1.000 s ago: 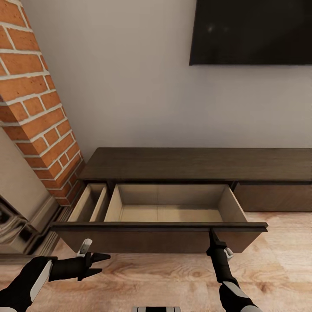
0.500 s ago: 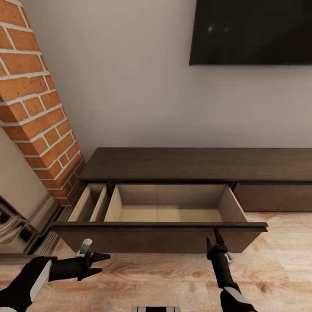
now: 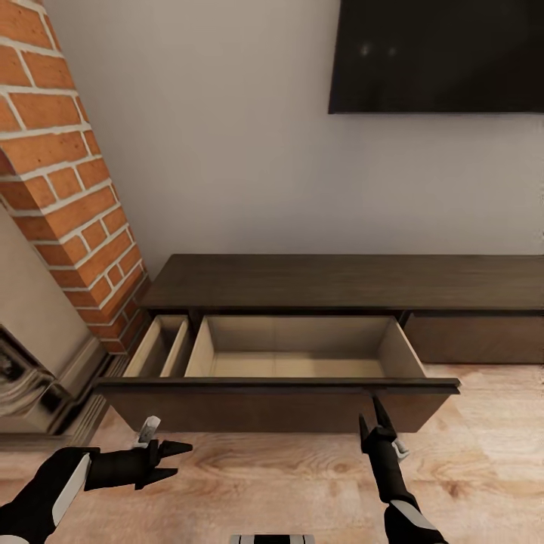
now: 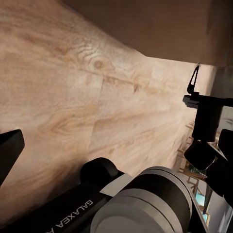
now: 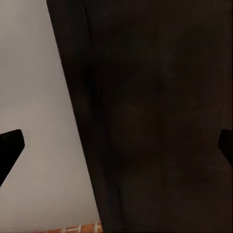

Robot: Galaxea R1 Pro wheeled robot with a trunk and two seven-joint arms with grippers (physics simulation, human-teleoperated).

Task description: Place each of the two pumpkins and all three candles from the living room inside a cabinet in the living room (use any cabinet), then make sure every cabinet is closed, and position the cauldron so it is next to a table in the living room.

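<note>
Pulling back from the drawer edge since a second ago, the right claw point(image 3: 369, 431) is now hanging just near of the front panel, fingers pointing up and spread. From the head, the long low dark brown wooden cabinet point(image 3: 340, 283) is standing against the far wall with its wide pale-lined drawer point(image 3: 295, 359) pulled out, while the left claw point(image 3: 177, 459) is hovering open over the pale wood-plank floor point(image 3: 264, 476).

The left wrist camera is looking across that floor point(image 4: 73, 97) toward the right claw point(image 4: 194, 82).

The right wrist camera is facing the cabinet's dark wood point(image 5: 160, 116), with fingertips point(image 5: 9, 145) wide apart.

Pulled-out drawer front point(image 3: 279, 404) of the cabinet point(image 3: 340, 283) blocks both grippers at floor level; pale drawer interior point(image 3: 298, 351) lies open from above.
</note>
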